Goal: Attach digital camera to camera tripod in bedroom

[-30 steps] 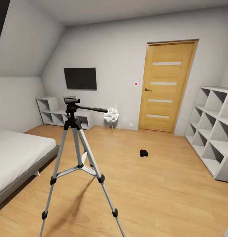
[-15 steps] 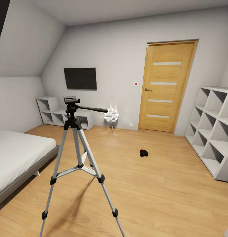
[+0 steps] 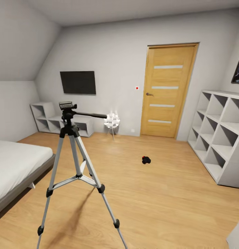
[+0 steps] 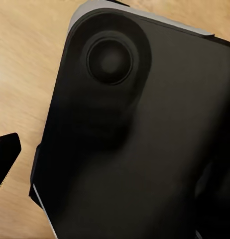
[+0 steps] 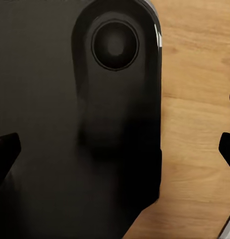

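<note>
The right claw (image 5: 116, 149) points down at a black rounded panel of the robot's body (image 5: 60, 124), which carries a round disc (image 5: 115, 44). Its two dark fingertips (image 5: 5, 152) stand wide apart, one over the panel and one well clear of its edge, with nothing between them. The left claw (image 4: 115, 154) points down at a matching panel (image 4: 145, 149). One fingertip (image 4: 5, 152) shows just off that panel's edge. The other cannot be made out against the black.

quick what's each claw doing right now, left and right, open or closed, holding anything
Left claw: cannot be told, one dark fingertip in view.
Right claw: open, holding nothing, fingertips spread apart.
</note>
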